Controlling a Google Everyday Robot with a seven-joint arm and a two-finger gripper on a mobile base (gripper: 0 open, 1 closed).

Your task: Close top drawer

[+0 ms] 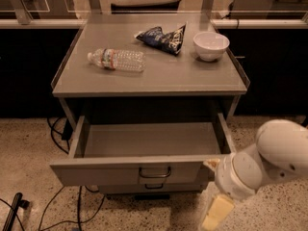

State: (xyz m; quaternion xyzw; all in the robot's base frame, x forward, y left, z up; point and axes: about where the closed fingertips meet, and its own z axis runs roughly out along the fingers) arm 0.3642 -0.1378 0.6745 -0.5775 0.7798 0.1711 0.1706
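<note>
A grey metal counter [159, 78] stands mid-frame on a pale speckled floor [29, 148]. Behind it are dark panels [24, 71] under a light ledge [29, 24]. Black cables [78, 206] trail across the lower left. A chair back [144, 6] shows at top centre. The light is warm and dim. The jaws hang at lower right, beside the counter.

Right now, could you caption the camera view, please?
Gripper at the front right corner of the partly open top drawer.

White arm [281, 148] in view: glossy, rounded shells, one fat bulb feeding a smaller domed wrist, a thin seam between them (a dark dot or two on the big shell). Low at the right sits the gripper [210, 192], its cream-yellow fingers [216, 214] apart.
</note>
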